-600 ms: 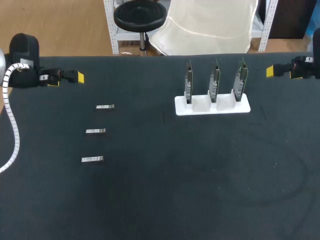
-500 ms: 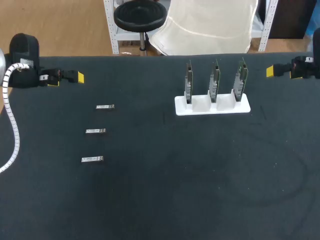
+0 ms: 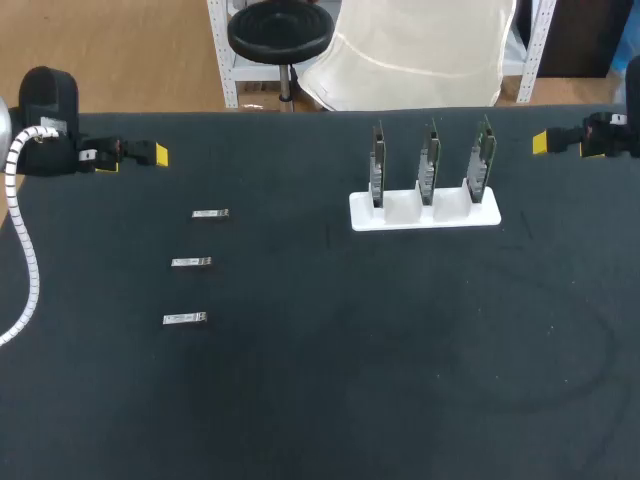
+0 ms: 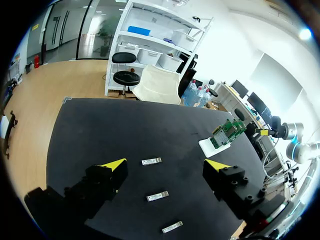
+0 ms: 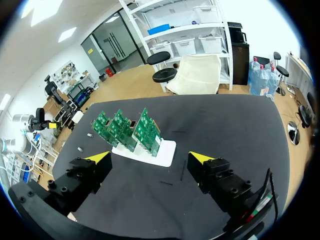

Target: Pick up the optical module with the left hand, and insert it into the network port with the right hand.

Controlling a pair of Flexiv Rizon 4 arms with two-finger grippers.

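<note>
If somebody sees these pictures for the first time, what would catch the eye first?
Most striking is the white stand right of the table's middle, with three green circuit boards standing upright in it. On the left, three small silver modules lie in a column on the black table. The left gripper and the right gripper hang open and empty near the far edge, one at each side.

Robotics lab: circuit boards (image 3: 428, 165) on black table (image 3: 320, 380).
</note>
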